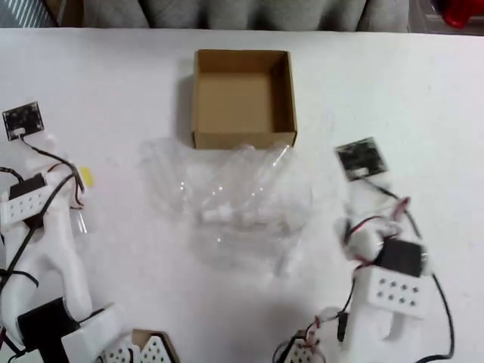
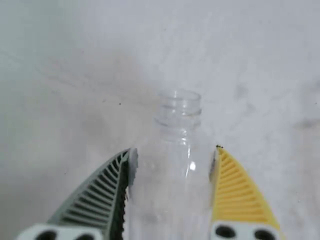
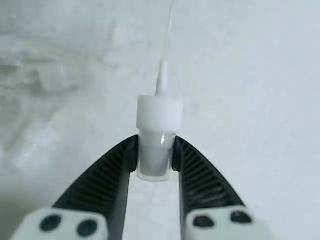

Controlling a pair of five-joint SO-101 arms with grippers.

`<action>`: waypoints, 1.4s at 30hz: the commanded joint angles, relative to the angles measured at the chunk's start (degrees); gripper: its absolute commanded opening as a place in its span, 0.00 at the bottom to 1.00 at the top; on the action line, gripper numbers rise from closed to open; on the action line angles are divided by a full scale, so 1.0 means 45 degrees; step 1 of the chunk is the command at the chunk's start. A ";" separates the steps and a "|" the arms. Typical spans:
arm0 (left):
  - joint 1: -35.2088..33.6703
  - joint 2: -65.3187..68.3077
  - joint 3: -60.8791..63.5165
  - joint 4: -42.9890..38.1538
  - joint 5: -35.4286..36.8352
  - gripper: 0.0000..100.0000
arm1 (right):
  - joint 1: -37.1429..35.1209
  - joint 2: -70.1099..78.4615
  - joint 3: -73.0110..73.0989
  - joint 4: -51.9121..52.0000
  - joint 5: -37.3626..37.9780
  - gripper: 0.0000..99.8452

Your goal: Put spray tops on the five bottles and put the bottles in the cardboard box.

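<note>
— Gripping what, the two arms?
— Left gripper [image 2: 175, 150] pinches a clear bottle [image 2: 177, 115] by its body, neck uncapped; right gripper [image 3: 155, 141] pinches a white spray top [image 3: 160, 112].
— And the box?
— Cardboard box [image 1: 242, 138] sits open at the table's [image 1: 378, 91] far middle, loose bottles [image 1: 242, 200] heaped just near of it.
</note>
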 commanded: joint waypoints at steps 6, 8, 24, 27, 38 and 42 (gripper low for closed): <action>0.0264 -0.0088 -0.0137 -0.0313 0.0059 0.02 | 0.5070 0.3390 -0.1016 -0.0459 0.8166 0.02; 0.0264 -0.0088 -0.0117 -0.0313 0.0059 0.02 | 0.5714 0.3976 -0.1074 -0.0459 0.9651 0.02; 0.0264 -0.0088 -0.0098 -0.0313 0.0059 0.02 | 0.6867 0.6632 -0.1074 -0.2549 1.6586 0.27; 0.0264 -0.0088 -0.0098 -0.0313 0.0039 0.02 | 0.6867 0.6652 -0.1114 -0.2530 1.5062 0.21; 0.0420 -0.0088 -0.0098 -0.0332 -0.0586 0.02 | 0.6847 0.6652 -0.4161 0.1260 0.5958 0.03; 0.0420 -0.0088 -0.0098 -0.0332 -0.0625 0.02 | 0.6847 0.6652 -0.4200 0.2862 0.4044 0.02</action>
